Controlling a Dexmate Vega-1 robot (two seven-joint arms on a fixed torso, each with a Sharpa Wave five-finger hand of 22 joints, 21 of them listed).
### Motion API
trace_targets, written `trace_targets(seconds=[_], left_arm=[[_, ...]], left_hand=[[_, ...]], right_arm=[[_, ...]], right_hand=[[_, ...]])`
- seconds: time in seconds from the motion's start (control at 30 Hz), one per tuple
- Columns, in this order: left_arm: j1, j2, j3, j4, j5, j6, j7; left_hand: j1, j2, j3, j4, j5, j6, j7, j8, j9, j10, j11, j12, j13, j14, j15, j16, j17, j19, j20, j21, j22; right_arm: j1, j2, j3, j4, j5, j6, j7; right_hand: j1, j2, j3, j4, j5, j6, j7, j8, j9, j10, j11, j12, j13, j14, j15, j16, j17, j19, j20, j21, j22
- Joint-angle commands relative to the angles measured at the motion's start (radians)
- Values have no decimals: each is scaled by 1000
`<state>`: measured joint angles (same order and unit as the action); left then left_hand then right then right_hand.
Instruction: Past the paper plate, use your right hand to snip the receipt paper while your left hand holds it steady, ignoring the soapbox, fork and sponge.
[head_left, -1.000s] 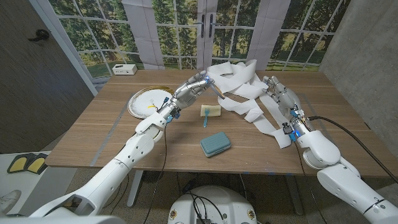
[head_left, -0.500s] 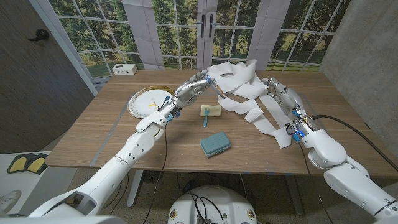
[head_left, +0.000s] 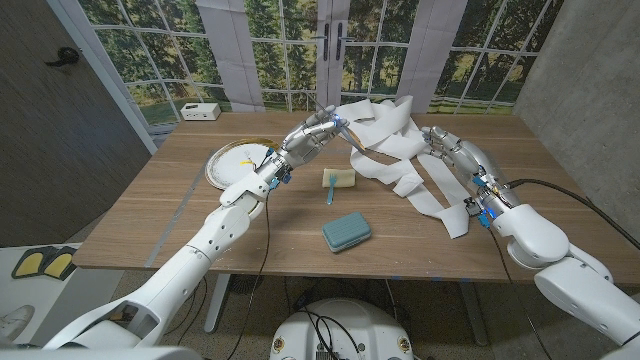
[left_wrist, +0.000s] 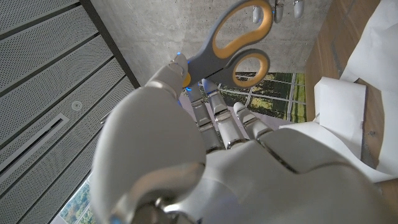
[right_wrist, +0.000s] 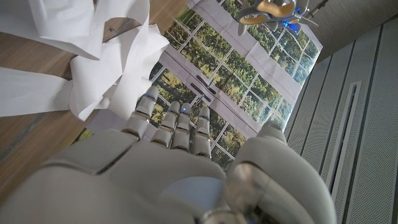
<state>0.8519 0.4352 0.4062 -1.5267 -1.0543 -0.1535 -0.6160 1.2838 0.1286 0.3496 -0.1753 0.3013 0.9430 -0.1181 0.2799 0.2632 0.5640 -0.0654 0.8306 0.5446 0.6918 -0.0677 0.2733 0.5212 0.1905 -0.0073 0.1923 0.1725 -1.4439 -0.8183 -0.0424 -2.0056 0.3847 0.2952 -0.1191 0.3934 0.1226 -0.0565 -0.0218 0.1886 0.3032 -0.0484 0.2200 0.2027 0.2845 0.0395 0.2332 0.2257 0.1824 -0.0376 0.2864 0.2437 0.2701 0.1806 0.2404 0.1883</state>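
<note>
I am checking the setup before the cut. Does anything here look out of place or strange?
Yes. The scissors are in the left hand, though the task gives cutting to the right hand. The receipt paper lies in a loose, tangled heap.

White receipt paper heaped in loose loops right of centre on table, scissors orange-handled, apparently raised

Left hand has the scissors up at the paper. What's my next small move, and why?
Probably close the right hand on the paper beside it. Its fingers look spread and hold nothing, while the left hand already grips the scissors near a loose strip that nothing steadies.
</note>
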Motion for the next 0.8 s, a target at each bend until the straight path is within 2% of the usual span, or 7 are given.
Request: trace_targets(seconds=[0.03, 0.37, 0.5, 0.53, 0.63, 0.7, 0.8], left_arm=[[-16, 3, 14, -11, 5, 15, -22], [-45, -17, 31, 36, 2, 30, -52], [-63, -35, 37, 74, -5, 30, -85], [-66, -38, 38, 80, -6, 33, -89], [-70, -42, 40, 90, 7, 22, -92], [-69, -46, 41, 93, 7, 21, -94], [-66, -51, 40, 97, 6, 17, -99]], left_hand=[[11, 17, 0, 7, 0, 3, -8, 6, 2, 136, -126, 3, 4, -3, -174, -2, 3, -3, -2, -1, 0], [12, 17, -1, 7, -2, 3, -7, 5, 1, 136, -126, 1, 6, -4, -174, -4, 3, -5, -1, -1, 0], [12, 18, -2, 8, -3, 4, -8, 5, 1, 137, -126, 0, 6, -3, -174, -4, 3, -4, -2, -1, 0], [12, 18, -2, 8, -4, 4, -9, 5, 1, 137, -126, 0, 7, -3, -174, -4, 3, -4, -1, -1, 0], [12, 18, -2, 8, -4, 1, -7, 4, 1, 136, -126, -1, 8, -3, -174, -4, 3, -4, 0, -1, 0], [13, 18, -2, 8, -5, 0, -7, 3, 1, 135, -126, -2, 7, -3, -174, -4, 3, -5, 0, -1, 0], [13, 19, -2, 8, -6, 0, -7, 4, 2, 135, -126, -3, 7, -4, -174, -5, 4, -5, 1, -1, 0]], right_arm=[[-20, -27, 32, -29, -34, -39, 17], [-35, -38, 53, -49, -42, -91, 23], [-41, -50, 63, -55, -49, -110, 31], [-45, -54, 67, -58, -54, -112, 33], [-60, -56, 81, -69, -63, -122, 31], [-70, -55, 89, -74, -65, -127, 31], [-75, -51, 94, -77, -62, -131, 36]], right_hand=[[-4, 1, 4, -2, 4, -4, -5, -2, 2, 23, 3, 12, 7, 8, -10, 9, 4, 12, 1, 5, 2], [1, 16, 19, -9, 5, -3, 22, -1, 2, 108, -8, 54, 34, 104, -21, 60, 29, 60, 0, 18, 4], [2, 15, 22, -11, 5, 1, 24, 1, 2, 120, -6, 61, 42, 114, -21, 69, 37, 72, -3, 21, 5], [2, 15, 23, -12, 4, 2, 25, 1, 2, 130, -16, 67, 46, 121, -23, 75, 41, 76, -3, 22, 5], [8, 15, 29, -18, 4, 20, 31, 8, 2, 178, -11, 91, 61, 150, -31, 94, 53, 98, -9, 29, 6], [19, 14, 36, -28, 3, 39, 32, 14, 2, 211, -30, 113, 80, 186, -39, 115, 65, 120, -14, 36, 7], [27, 16, 45, -35, 2, 57, 36, 15, 2, 265, -33, 155, 108, 231, -56, 140, 85, 159, -29, 50, 9]])
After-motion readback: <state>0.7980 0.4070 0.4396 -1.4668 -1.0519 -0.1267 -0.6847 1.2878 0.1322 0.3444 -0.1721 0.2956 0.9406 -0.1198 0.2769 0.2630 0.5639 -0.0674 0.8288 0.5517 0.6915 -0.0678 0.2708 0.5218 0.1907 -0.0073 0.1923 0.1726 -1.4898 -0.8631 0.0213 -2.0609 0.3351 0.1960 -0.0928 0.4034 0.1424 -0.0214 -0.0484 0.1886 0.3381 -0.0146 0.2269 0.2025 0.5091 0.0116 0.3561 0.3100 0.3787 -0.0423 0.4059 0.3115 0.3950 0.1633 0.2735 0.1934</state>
